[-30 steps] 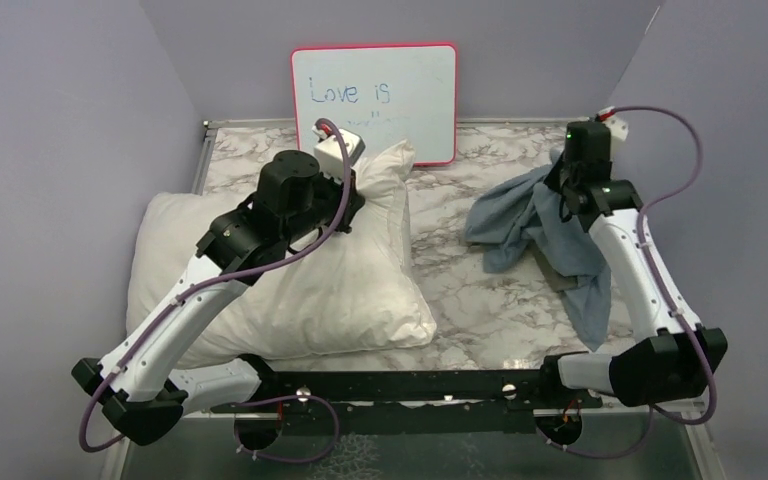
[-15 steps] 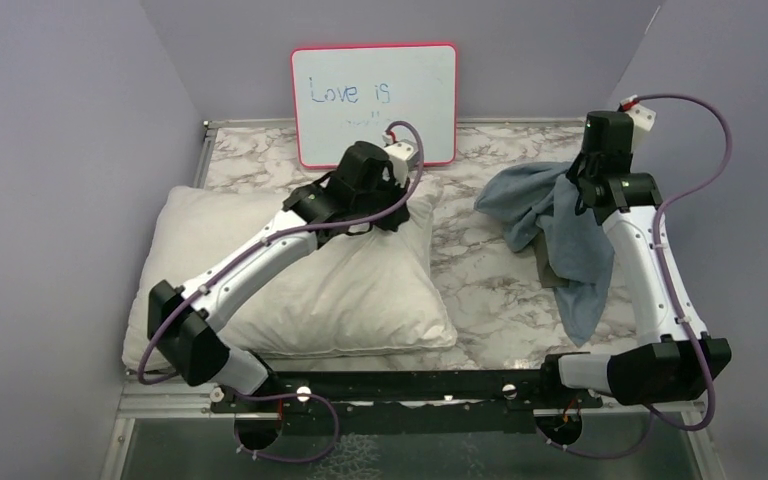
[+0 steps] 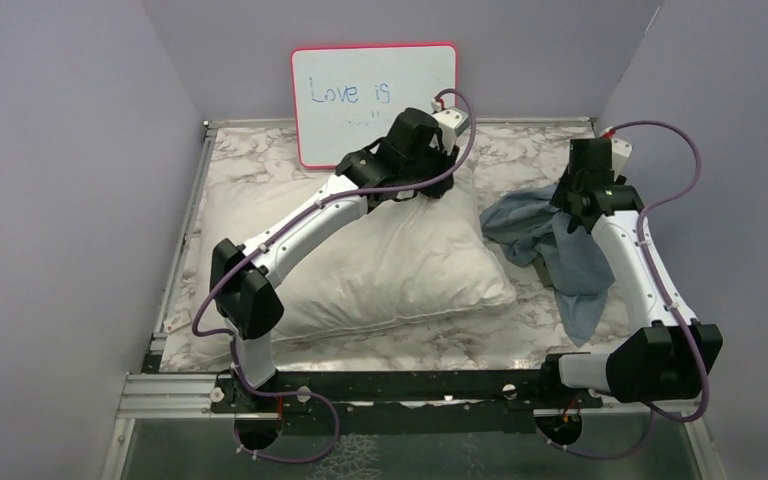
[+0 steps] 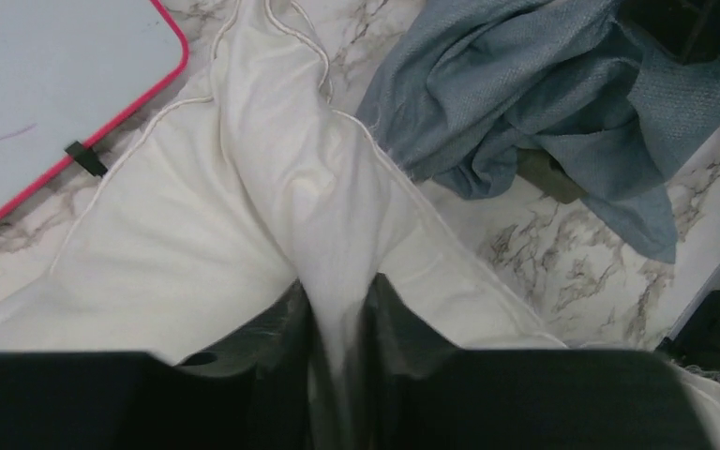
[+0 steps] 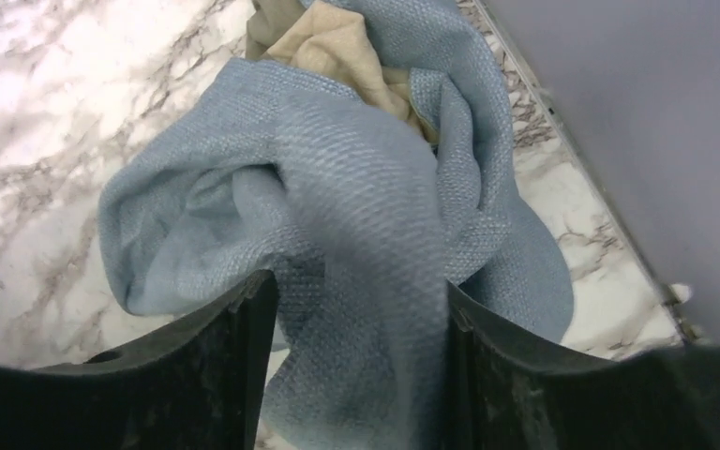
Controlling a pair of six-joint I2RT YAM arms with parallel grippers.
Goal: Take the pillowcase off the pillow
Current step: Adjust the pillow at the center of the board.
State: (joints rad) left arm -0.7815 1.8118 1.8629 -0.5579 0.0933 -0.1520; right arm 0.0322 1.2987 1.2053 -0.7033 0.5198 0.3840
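the right gripper [image 5: 352, 292] has just let its jaws part: they stand fairly wide, with the pillowcase [image 3: 560, 250] lying slack between them and slumped on the marble table [image 3: 520, 160] at the right, a tan patch showing in its folds. the pillowcase is fully off the pillow [image 3: 380, 270], so the task looks essentially done. the left gripper [image 4: 337, 291] is starting to open on a ridge of white fabric at the pillow's far right corner. compared with a second ago, the pillow has been dragged rightward, ending just beside the cloth and below the whiteboard [image 3: 374, 100].
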